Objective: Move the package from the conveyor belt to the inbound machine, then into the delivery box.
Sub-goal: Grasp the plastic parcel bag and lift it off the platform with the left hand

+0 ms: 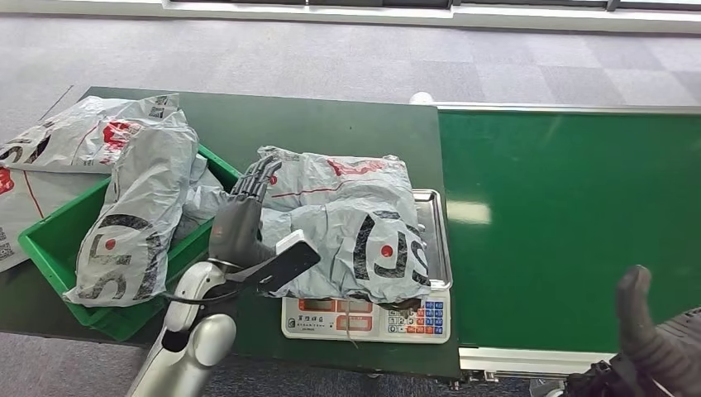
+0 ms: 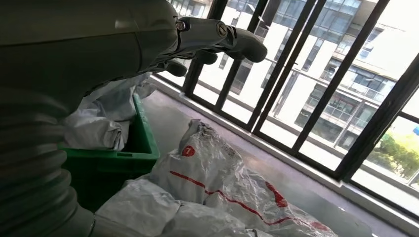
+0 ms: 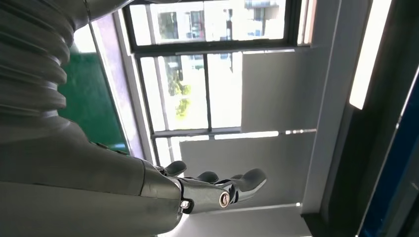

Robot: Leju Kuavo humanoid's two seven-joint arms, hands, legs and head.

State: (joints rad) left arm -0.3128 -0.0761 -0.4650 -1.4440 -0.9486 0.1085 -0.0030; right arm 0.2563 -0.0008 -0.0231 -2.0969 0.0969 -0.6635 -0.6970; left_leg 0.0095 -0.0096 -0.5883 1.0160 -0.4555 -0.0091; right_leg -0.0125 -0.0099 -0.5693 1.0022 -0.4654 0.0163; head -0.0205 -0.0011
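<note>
A crumpled grey package (image 1: 355, 217) with red and black print lies on the tray of the inbound machine (image 1: 368, 318), a white scale with a keypad. My left hand (image 1: 240, 217) hangs at the package's left edge, fingers stretched out and holding nothing. In the left wrist view those fingers (image 2: 217, 35) reach out above the package (image 2: 222, 192). The green delivery box (image 1: 50, 248) stands just left of the hand, with grey packages in it. My right hand (image 1: 653, 335) is low at the near right, fingers (image 3: 217, 190) spread and empty.
The green conveyor belt (image 1: 570, 223) runs along the right, bare. A long grey package (image 1: 140, 217) droops over the box's front rim, and more packages (image 1: 74, 132) lie on the dark table behind it. The box's wall (image 2: 143, 143) stands close to my left hand.
</note>
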